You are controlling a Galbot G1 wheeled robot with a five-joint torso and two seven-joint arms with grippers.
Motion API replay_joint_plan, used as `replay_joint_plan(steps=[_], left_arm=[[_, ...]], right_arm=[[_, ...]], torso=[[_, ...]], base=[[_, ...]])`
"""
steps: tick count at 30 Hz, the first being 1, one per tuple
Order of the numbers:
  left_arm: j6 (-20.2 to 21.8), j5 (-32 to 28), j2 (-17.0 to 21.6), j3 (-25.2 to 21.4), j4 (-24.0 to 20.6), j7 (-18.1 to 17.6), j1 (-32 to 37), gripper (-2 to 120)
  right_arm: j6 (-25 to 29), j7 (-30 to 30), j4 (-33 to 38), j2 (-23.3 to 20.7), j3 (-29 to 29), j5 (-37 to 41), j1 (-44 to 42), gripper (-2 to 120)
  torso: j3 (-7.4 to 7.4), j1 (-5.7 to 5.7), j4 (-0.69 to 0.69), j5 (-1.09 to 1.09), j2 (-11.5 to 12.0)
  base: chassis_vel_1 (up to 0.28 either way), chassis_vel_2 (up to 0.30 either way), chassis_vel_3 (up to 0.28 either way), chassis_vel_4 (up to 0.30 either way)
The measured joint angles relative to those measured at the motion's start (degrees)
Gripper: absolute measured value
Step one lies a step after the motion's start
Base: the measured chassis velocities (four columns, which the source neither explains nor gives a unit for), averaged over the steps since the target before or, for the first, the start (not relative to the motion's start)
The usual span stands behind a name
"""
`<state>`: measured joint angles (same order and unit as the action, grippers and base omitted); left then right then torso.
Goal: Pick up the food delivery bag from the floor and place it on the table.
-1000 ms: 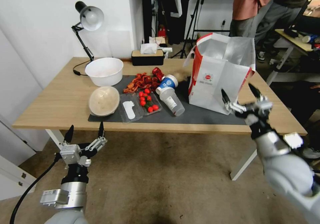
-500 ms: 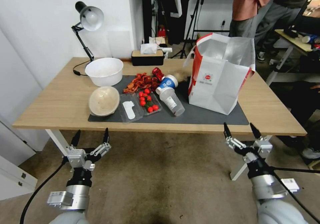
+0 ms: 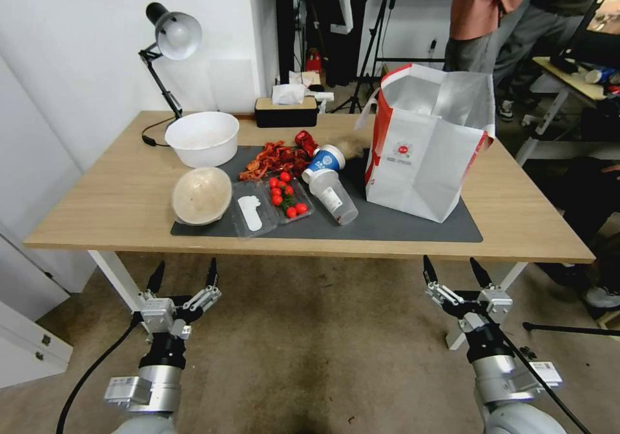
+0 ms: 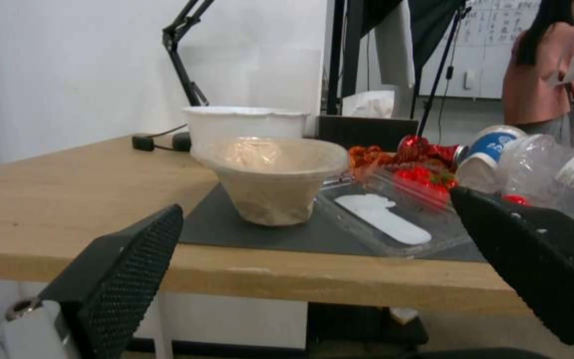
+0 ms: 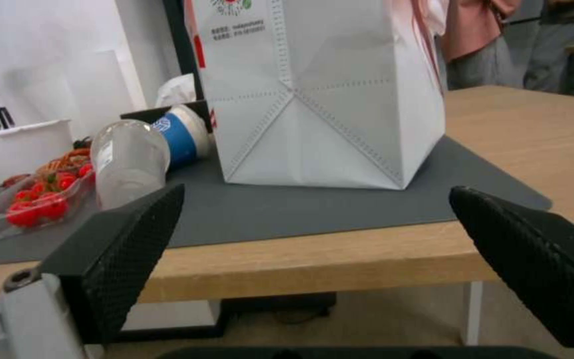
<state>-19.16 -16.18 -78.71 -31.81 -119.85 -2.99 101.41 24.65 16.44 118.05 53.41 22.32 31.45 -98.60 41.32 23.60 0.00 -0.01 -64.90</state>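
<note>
Head view, both arms low before table (image 3: 97, 188), left end effector (image 3: 183, 272) and right end effector (image 3: 453, 270) wide, empty.

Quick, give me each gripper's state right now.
Left gripper: open, holding nothing, below the table edge.
Right gripper: open, holding nothing; the food delivery bag stands on the table.

even, bright indoor light falls from above, with no hard shadows on the counter (image 3: 116, 195); only a soft dark patch lies on the floor (image 3: 310, 356) beneath it. the desk lamp (image 3: 173, 33) shade shows a pale sheen. the head view bows straight lines outward toward its edges. both wrist views are soft and slightly hazy; the black finger pads (image 4: 121, 279) close to the lens are blurred, and the white bag (image 5: 320, 94) looks washed out.
</note>
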Motion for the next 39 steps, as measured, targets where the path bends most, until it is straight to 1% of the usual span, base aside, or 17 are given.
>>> replay_joint_plan(steps=[9, 12, 15, 39], left_arm=[[0.1, 0.2, 0.0, 0.6, 0.7, -0.3, 0.1, 100], [0.0, 0.3, 0.0, 0.7, 0.8, -0.5, 0.1, 100], [-0.1, 0.4, 0.0, 0.7, 1.0, -0.5, 0.1, 100], [-0.1, 0.4, 0.0, 0.7, 0.9, -0.6, 0.1, 100]], right_arm=[[0.1, -1.9, -0.8, 0.1, -0.3, 0.2, -0.4, 100], [0.4, -2.1, -0.9, 0.0, -0.3, -0.2, -1.0, 100], [0.5, -2.2, -0.9, -0.1, -0.3, -0.4, -1.1, 100], [0.5, -2.2, -0.9, -0.1, -0.2, -0.4, -1.1, 100]], torso=[[0.0, 0.0, 0.01, 0.01, 0.0], [0.0, 0.0, -0.02, 0.0, 0.0], [0.0, 0.0, 0.0, 0.01, 0.0], [0.0, 0.0, 0.0, 0.0, 0.0]], base=[[0.0, 0.0, 0.0, 0.0], [0.0, 0.0, 0.0, 0.0], [0.0, 0.0, 0.0, 0.0], [0.0, 0.0, 0.0, 0.0]])
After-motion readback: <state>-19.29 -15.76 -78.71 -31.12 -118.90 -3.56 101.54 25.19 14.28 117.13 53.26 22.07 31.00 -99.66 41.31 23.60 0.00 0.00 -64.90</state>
